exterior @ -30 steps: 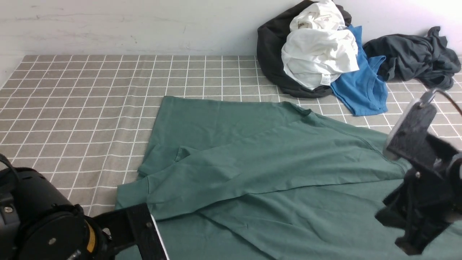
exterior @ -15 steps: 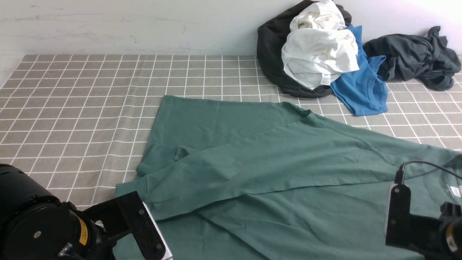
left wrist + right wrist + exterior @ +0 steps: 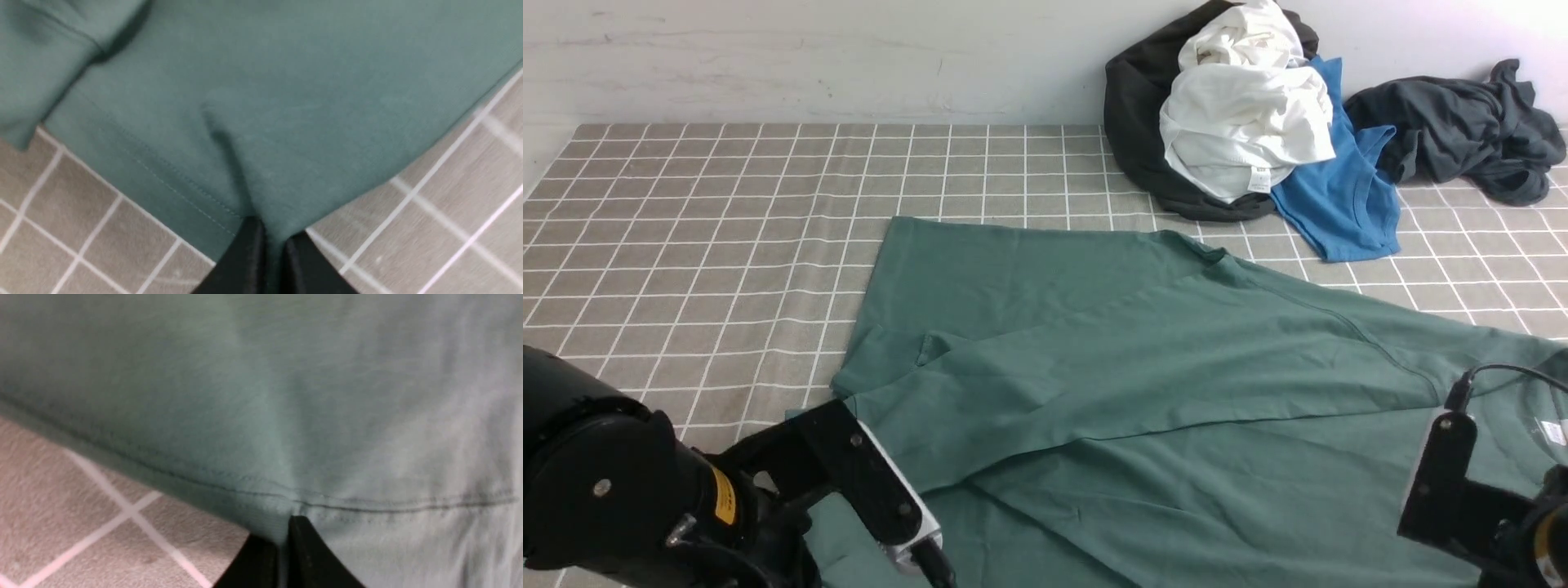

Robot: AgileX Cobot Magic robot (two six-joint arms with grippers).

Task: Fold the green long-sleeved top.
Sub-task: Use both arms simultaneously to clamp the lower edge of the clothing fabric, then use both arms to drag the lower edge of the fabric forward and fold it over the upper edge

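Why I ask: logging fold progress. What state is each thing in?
green long-sleeved top, spread flat, a sleeve laid across the body
left hand, shut on the top's hem
right hand, shut on the top's stitched edge
white garment, crumpled on the pile
blue shirt, rumpled
dark grey garment, crumpled

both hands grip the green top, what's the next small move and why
Probably lift both a little, together: the left hand and right hand are each shut on an edge of the green top, which lies flat on the checked cloth.
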